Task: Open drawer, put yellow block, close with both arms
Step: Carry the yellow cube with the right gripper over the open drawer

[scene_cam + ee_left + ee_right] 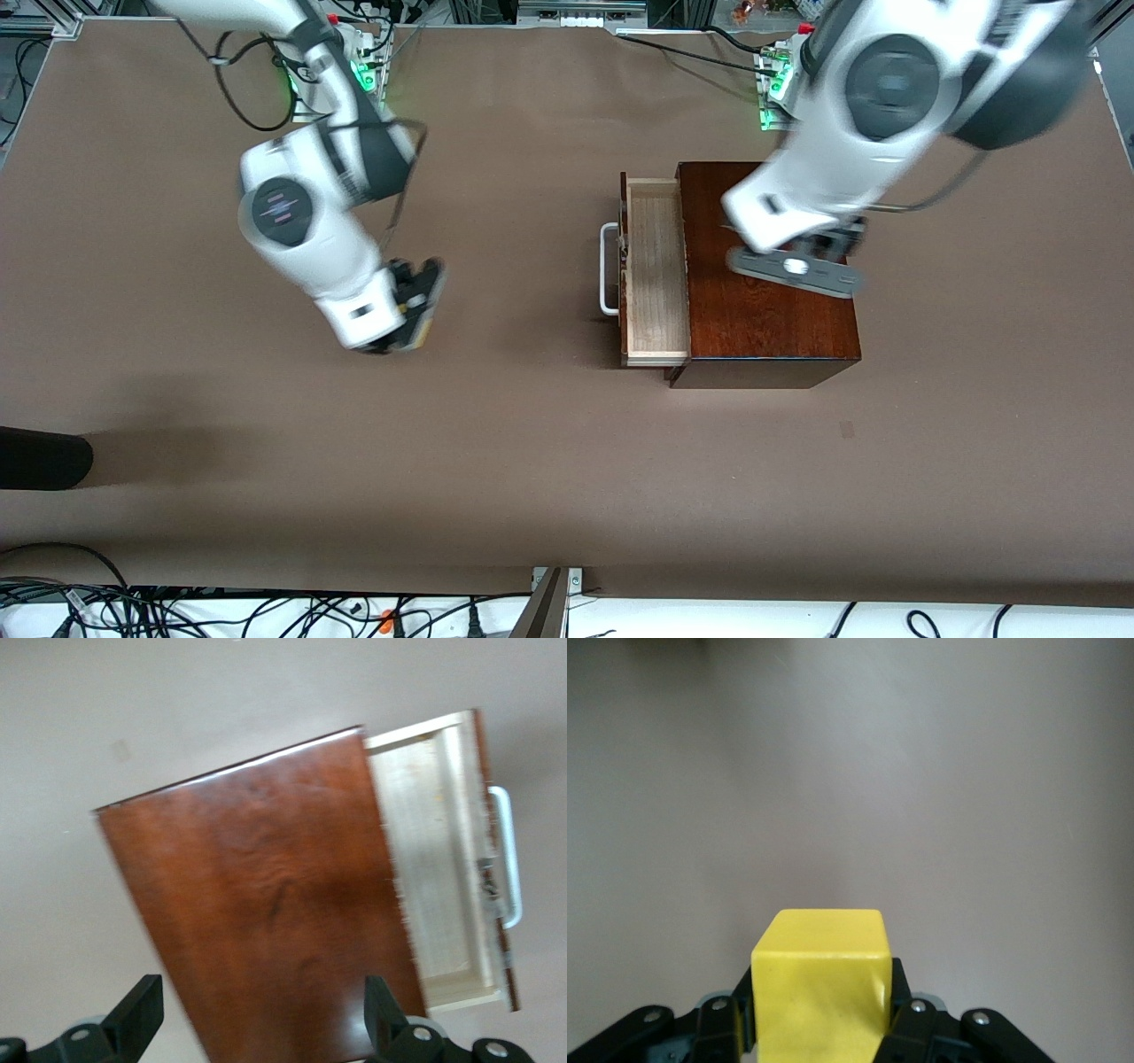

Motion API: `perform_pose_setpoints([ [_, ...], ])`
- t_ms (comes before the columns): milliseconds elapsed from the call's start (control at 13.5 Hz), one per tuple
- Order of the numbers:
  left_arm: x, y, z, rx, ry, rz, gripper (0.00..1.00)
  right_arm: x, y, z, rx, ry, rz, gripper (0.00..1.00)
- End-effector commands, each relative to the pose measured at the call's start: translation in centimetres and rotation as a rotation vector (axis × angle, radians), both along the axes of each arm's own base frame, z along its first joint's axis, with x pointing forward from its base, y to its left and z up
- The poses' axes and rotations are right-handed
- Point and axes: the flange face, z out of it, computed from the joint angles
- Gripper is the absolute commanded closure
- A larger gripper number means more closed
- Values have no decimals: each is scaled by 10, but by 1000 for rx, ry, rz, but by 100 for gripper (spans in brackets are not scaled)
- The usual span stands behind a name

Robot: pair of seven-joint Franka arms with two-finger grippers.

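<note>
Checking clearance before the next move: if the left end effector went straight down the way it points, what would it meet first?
Most likely the top of the wooden box: the open left end effector hangs over it, not over the pulled-out drawer. Its height above the top is unclear.

The box (769, 275) is showing glossy dark wood, the drawer (656, 266) pale matt wood, the yellow block (819, 988) smooth, the table (532, 461) matt brown
</note>
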Motion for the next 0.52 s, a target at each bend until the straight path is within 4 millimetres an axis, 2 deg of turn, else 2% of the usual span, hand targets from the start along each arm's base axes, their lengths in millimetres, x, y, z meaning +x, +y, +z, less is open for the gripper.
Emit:
perform_pose_setpoints([
  [0, -11, 65, 31, -26, 40, 18, 0, -31, 78, -2, -23, -12, 101, 82],
  [148, -12, 118, 55, -52, 17, 5, 0, -55, 132, -9, -99, -69, 229, 82],
  [222, -9, 145, 57, -78, 24, 46, 0, -70, 161, -9, -125, -70, 279, 83],
  [296, -12, 161, 56, -101, 49, 82, 0, -79, 182, -7, -135, -63, 303, 84],
  [444, -9, 178, 38, -100, 65, 85, 0, -94, 212, 4, -150, -49, 339, 89],
])
